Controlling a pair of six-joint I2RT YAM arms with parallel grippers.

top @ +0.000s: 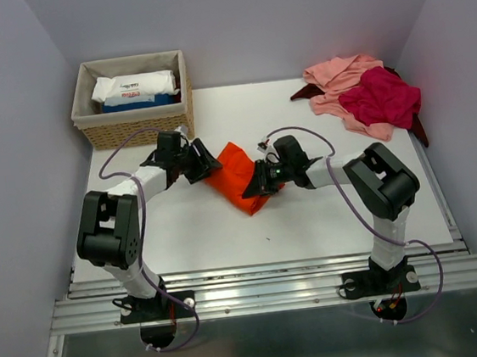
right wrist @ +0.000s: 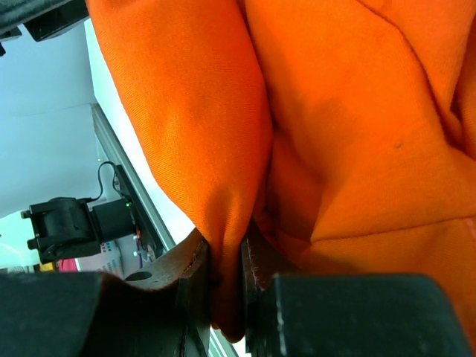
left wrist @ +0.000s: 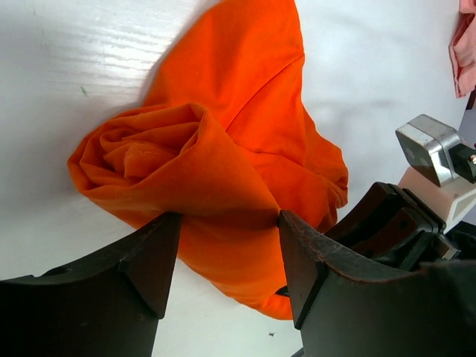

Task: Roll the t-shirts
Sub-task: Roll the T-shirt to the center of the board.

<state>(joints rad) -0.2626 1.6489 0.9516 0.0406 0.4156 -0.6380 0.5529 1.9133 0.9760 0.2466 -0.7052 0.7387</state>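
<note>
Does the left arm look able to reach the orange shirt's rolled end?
Likely yes: the left arm's jaws stand open right at the rolled orange t-shirt, nothing between; the right arm pinches another fold.

The left arm (top: 111,226) and right arm (top: 384,184) share glossy black joint housings, white links and looping purple cables (top: 301,128), while the left hand (left wrist: 228,249) has dark, smooth-edged fingers (left wrist: 149,260).

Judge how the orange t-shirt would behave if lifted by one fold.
Probably floppy: the orange t-shirt lies in soft, crumpled folds. Lifted by the fold pinched in the right hand, the rest would likely sag and its loose roll unwind. Thin cloth suggests it is light for its size.
</note>
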